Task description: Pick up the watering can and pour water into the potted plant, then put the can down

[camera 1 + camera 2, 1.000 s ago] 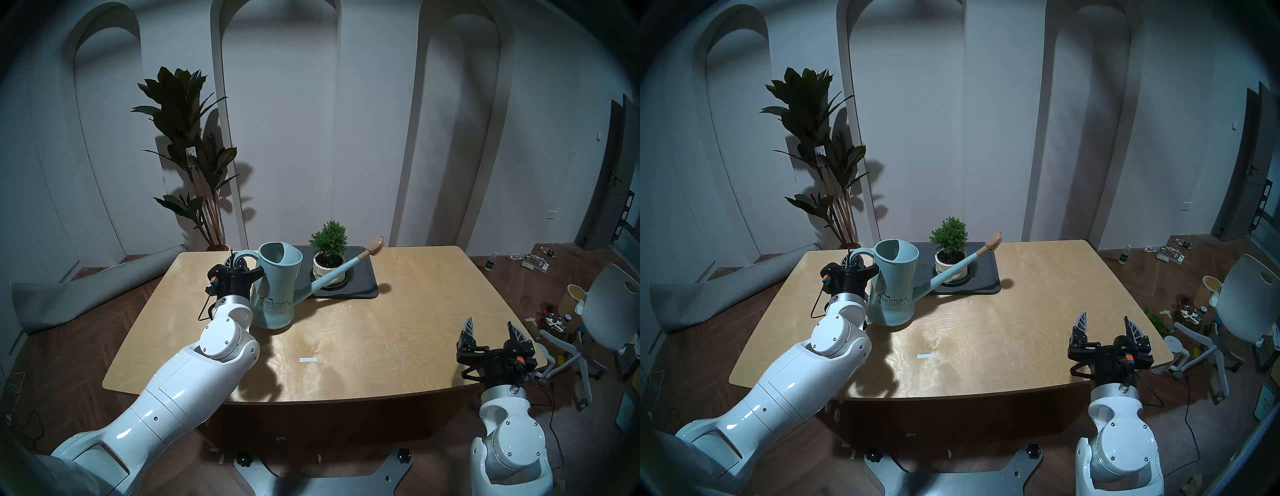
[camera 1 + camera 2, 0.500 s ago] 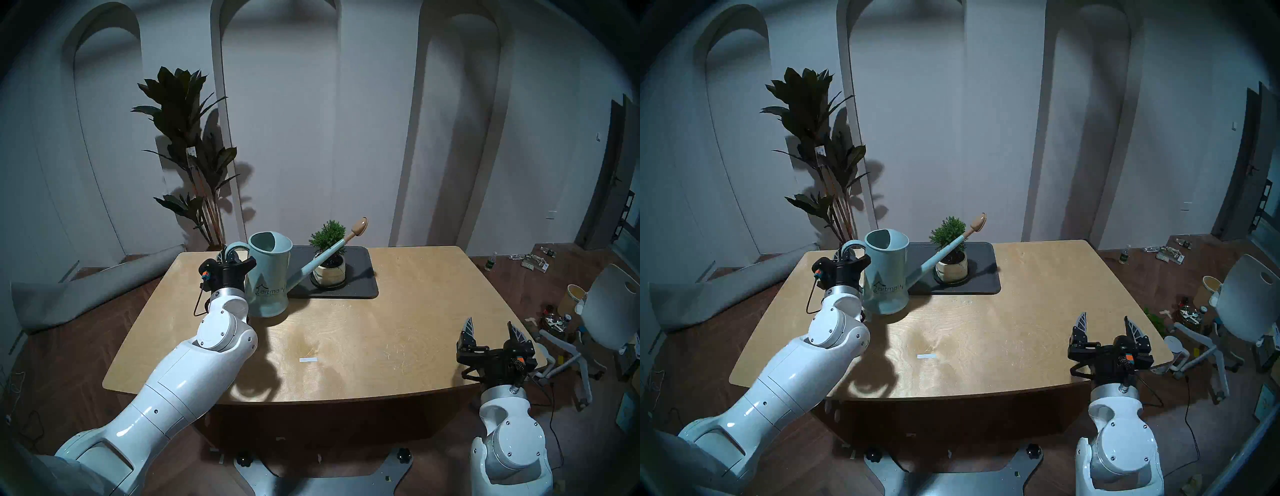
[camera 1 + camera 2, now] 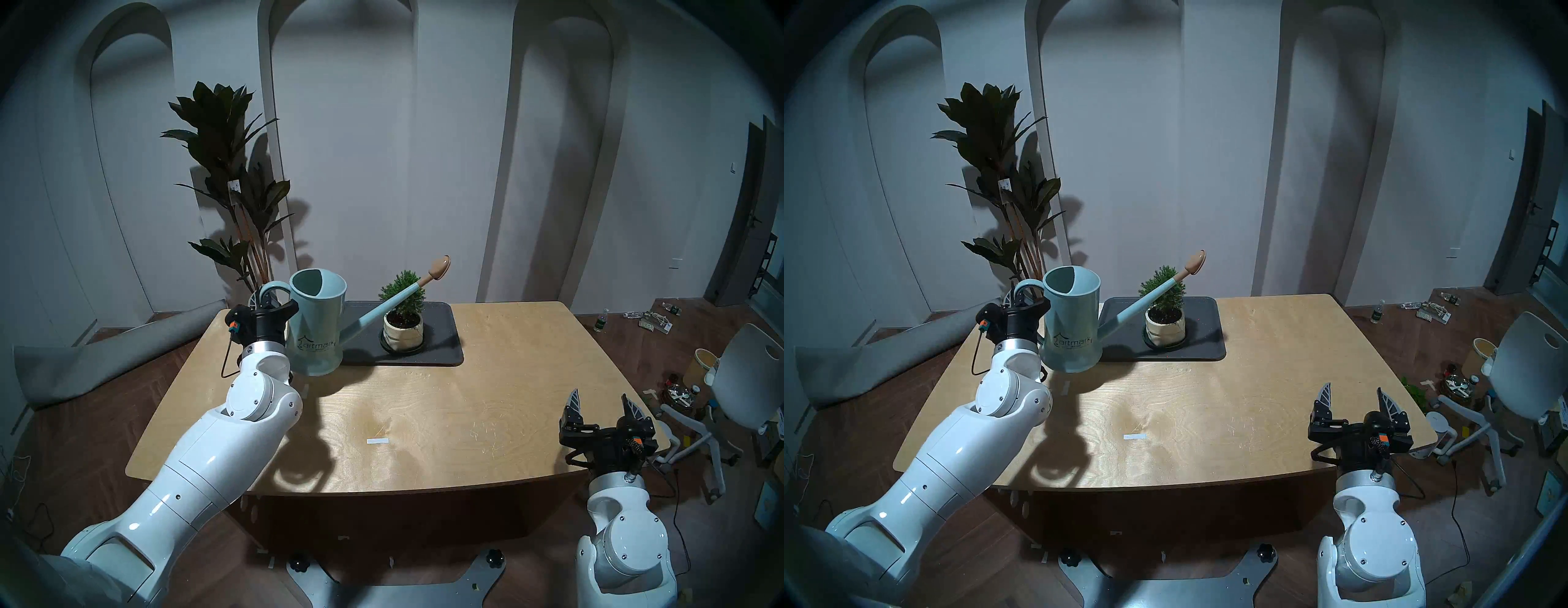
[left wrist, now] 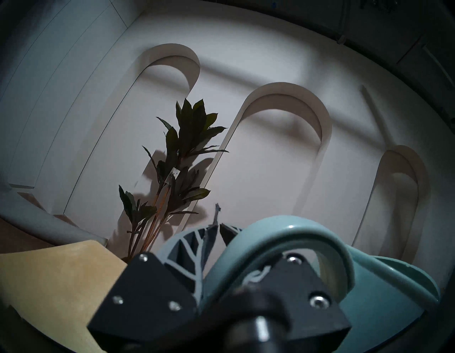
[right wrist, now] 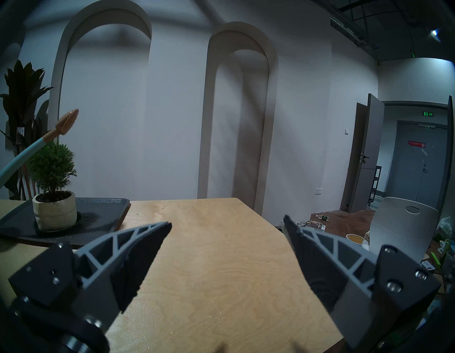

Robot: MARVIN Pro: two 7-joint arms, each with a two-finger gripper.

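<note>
Smooth teal watering can [image 3: 316, 327], round loop handle pinched tight by left gripper [image 4: 216, 229]. Bushy potted plant [image 3: 402, 312] nearby. Right gripper [image 3: 601, 403] spread wide, holding nothing.

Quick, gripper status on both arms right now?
Left gripper: shut on the watering can, fingers clamped on its loop handle.
Right gripper: open, holding nothing, fingers spread above the table.

A staged showroom or studio room: white walls with arched niches [image 3: 339, 127] at twelve o'clock, a tall floor plant [image 3: 231, 178] at eleven, a green exit sign [image 5: 427, 114], and floor clutter [image 3: 679, 390] at three o'clock.
</note>
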